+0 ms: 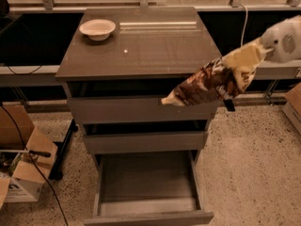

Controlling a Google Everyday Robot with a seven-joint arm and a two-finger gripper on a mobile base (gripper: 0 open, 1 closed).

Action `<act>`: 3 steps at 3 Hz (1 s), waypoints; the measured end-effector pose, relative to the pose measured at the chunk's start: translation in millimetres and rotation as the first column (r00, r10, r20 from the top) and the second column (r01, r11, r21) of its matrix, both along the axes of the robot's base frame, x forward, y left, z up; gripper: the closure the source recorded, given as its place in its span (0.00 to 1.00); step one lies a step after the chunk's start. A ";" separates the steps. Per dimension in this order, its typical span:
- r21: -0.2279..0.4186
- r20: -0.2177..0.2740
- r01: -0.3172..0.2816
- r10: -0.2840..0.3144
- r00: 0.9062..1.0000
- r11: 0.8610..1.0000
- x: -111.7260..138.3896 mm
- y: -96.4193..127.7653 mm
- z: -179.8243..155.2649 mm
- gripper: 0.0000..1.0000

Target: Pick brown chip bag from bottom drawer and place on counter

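Observation:
The brown chip bag hangs in the air, tilted, in front of the cabinet's right front corner at about the height of the top drawer. My gripper comes in from the right on a white wrist and is shut on the bag's cream upper end. A dark bracket shows below the bag. The bottom drawer is pulled open below, its grey floor bare. The counter lies to the left of the bag, slightly behind it.
A white bowl stands at the counter's back left. The two upper drawers are slightly ajar. Cardboard boxes and cables lie on the floor at left. Another box stands at the right edge.

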State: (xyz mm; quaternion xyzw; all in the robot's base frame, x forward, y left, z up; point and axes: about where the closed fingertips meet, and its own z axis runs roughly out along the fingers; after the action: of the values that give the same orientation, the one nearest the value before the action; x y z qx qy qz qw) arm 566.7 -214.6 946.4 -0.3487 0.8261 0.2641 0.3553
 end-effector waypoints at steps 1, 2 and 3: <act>-0.049 0.087 0.010 -0.006 0.996 0.999 -1.2 -1.8 83.6 1.00; -0.043 0.165 0.029 -0.022 0.986 0.999 1.3 -9.3 127.7 1.00; -0.042 0.166 0.029 -0.022 0.986 0.999 1.5 -9.3 128.5 1.00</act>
State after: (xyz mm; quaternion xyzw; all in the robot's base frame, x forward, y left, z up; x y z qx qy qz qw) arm 568.2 -224.0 1074.8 -0.3666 0.8038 0.2110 0.4184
